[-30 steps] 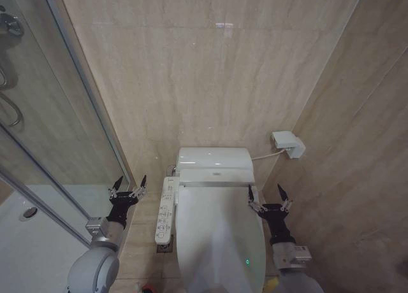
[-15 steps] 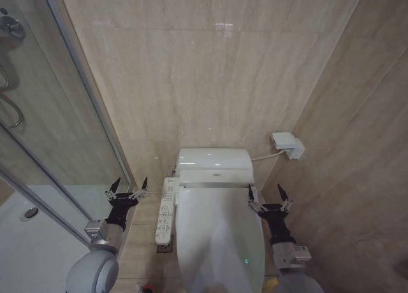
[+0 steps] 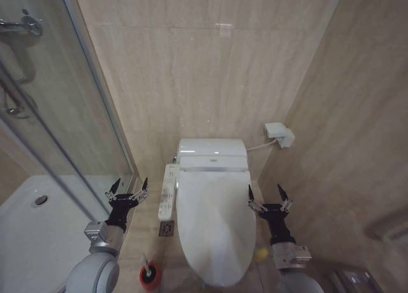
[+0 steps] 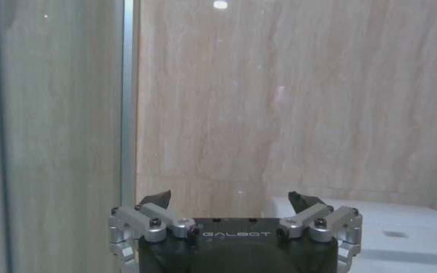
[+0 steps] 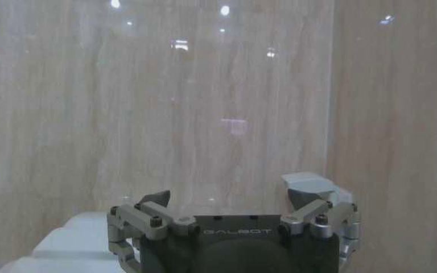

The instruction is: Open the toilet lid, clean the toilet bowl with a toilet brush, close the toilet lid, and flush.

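The white toilet lid (image 3: 215, 226) lies down flat over the toilet, so the toilet bowl is hidden beneath it. On the floor to the toilet's left stands the toilet brush (image 3: 150, 273), a pale handle in a round red holder. My left gripper (image 3: 127, 190) hangs open above the floor left of the toilet, beside the button panel. My right gripper (image 3: 264, 195) is open at the lid's right edge, holding nothing. In the wrist views the left gripper (image 4: 231, 199) and right gripper (image 5: 230, 196) face the tiled wall with fingers spread.
A long white button panel (image 3: 168, 191) runs along the toilet's left side. A glass shower screen (image 3: 57, 108) and white shower tray (image 3: 38, 229) fill the left. A white wall box (image 3: 279, 134) with a cable sits right of the tank. A floor drain (image 3: 166, 228) lies beside the toilet.
The whole head view has shifted: the toilet now sits higher and smaller, and the brush and the lid's front end show. Both grippers hold the same open pose.
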Motion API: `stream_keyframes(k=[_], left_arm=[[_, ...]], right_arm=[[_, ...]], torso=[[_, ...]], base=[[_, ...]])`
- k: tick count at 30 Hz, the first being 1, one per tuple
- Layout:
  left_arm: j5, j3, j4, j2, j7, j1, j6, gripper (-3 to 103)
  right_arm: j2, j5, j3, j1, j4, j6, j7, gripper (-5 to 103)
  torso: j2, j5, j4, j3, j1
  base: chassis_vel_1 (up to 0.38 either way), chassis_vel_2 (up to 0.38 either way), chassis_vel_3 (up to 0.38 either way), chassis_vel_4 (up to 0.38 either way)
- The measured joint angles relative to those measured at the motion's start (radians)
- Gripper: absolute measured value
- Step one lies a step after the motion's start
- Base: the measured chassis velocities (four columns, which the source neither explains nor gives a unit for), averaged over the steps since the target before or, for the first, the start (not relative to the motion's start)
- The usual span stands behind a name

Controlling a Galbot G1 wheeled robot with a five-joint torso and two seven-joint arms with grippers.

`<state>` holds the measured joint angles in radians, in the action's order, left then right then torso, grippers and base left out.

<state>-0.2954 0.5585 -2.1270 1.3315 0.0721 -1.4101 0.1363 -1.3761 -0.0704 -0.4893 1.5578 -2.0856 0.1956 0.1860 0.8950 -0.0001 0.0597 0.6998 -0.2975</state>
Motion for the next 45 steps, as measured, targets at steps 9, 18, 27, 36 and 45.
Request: stream_keyframes(k=[9,18,27,36,45], left_arm=[[0.001,-0.004,-0.010,0.004,-0.009,-0.010,-0.006,100],[0.006,-0.021,-0.013,0.015,-0.017,-0.012,-0.011,100],[0.014,-0.037,-0.004,0.022,-0.022,-0.009,-0.013,100],[0.015,-0.034,0.000,0.023,-0.023,-0.011,-0.016,100],[0.013,-0.035,-0.002,0.024,-0.027,-0.013,-0.019,100]], right_arm=[[0.000,0.000,0.000,0.000,0.000,0.000,0.000,100],[0.000,0.000,0.000,0.000,0.000,0.000,0.000,100],[0.000,0.000,0.000,0.000,0.000,0.000,0.000,100],[0.000,0.000,0.000,0.000,0.000,0.000,0.000,100],[0.000,0.000,0.000,0.000,0.000,0.000,0.000,100]], torso=[[-0.001,0.0003,-0.0004,0.000,0.000],[-0.001,-0.0001,-0.0001,0.000,0.001],[-0.002,0.0000,-0.0001,0.000,-0.001],[-0.002,0.0001,-0.0001,0.000,0.000],[-0.002,0.0001,-0.0002,0.000,0.000]], base=[[0.280,-0.281,-0.290,0.289],[0.113,-0.107,-0.113,0.110],[-0.065,0.071,0.061,-0.058],[0.013,-0.013,-0.019,0.008],[0.122,-0.112,-0.111,0.118]])
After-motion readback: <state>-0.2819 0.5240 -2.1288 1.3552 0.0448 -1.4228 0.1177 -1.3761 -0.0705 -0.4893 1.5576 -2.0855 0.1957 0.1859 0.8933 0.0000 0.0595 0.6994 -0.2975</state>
